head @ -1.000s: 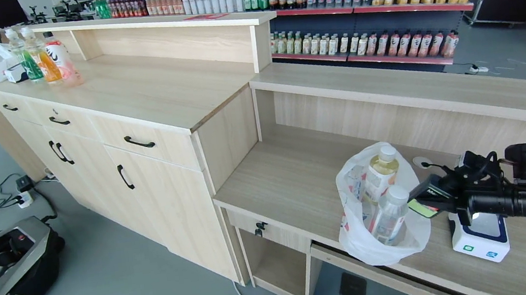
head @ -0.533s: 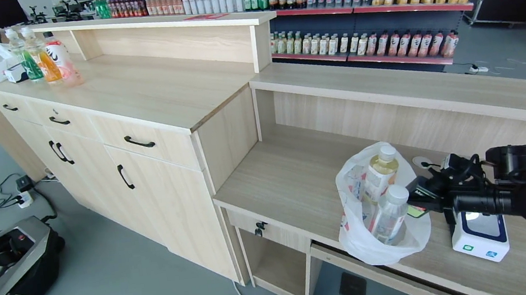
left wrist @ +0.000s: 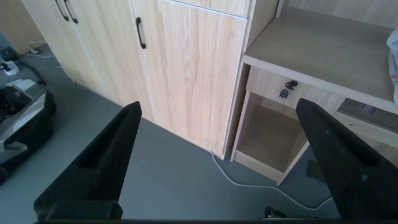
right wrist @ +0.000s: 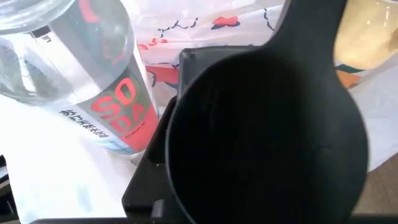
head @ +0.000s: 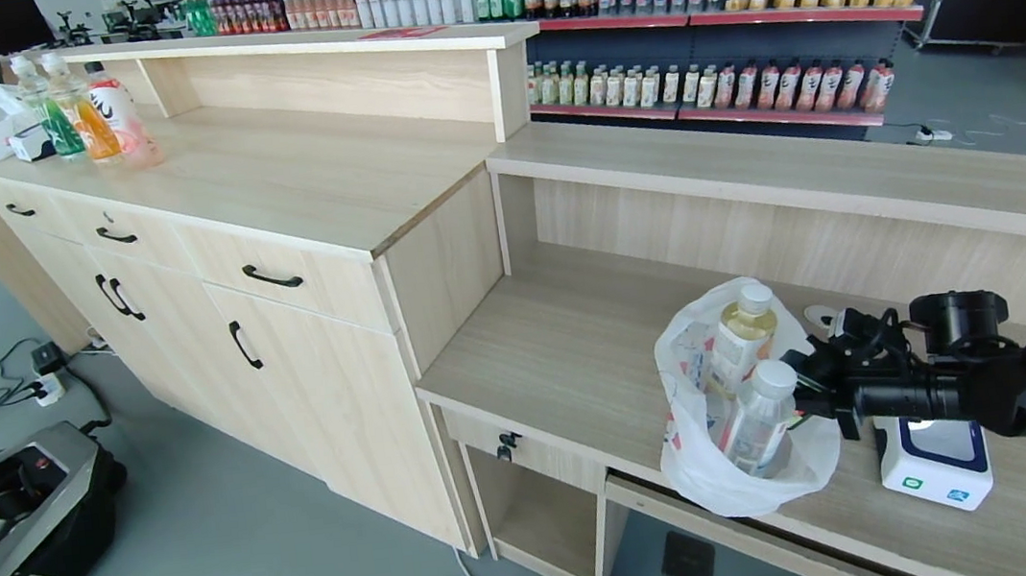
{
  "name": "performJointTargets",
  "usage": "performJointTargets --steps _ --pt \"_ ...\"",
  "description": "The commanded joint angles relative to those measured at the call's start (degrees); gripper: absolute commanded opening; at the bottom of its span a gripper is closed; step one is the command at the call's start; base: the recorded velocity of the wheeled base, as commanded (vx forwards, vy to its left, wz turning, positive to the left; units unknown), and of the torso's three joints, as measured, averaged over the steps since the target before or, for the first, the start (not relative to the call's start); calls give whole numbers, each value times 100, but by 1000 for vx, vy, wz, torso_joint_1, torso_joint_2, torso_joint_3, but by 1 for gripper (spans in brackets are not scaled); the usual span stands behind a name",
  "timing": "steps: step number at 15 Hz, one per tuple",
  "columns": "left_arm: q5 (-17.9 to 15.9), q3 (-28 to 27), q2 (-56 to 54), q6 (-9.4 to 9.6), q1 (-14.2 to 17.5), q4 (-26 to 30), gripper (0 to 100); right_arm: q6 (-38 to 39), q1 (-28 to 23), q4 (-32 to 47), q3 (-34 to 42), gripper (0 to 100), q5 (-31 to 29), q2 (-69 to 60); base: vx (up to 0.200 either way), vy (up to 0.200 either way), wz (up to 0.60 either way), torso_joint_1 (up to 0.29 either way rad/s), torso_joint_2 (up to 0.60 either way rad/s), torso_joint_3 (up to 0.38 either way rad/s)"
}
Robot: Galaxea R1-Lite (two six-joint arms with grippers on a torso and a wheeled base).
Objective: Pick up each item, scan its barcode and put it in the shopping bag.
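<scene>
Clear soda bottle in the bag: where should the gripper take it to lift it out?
Probably by the neck under its white cap, from straight above. The clear soda bottle stands nearly upright, body sunk in the shopping bag, with the yellow drink bottle close beside it.

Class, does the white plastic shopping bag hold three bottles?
No, the bag holds two: a pale yellow drink bottle and a clear plastic bottle.

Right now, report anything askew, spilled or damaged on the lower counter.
Nothing spilled or damaged. Inside the white plastic shopping bag, the clear soda bottle and the pale-yellow drink bottle both stand nearly upright.
</scene>
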Motion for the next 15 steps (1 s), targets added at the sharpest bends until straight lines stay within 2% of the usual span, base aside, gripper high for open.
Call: performJointTargets --steps 1,4,15 --pt "0 0 -2 0 4 -1 100 -2 21 -3 -118 0 -9 189 0 0 0 0 0 0" --pt "0 0 -2 0 4 -1 100 -28 12 -11 -373 0 -71 488 0 0 0 0 0 0" --pt "0 0 -2 0 4 -1 100 -134 100 6 -593 0 -457 787 0 0 0 0 0 0"
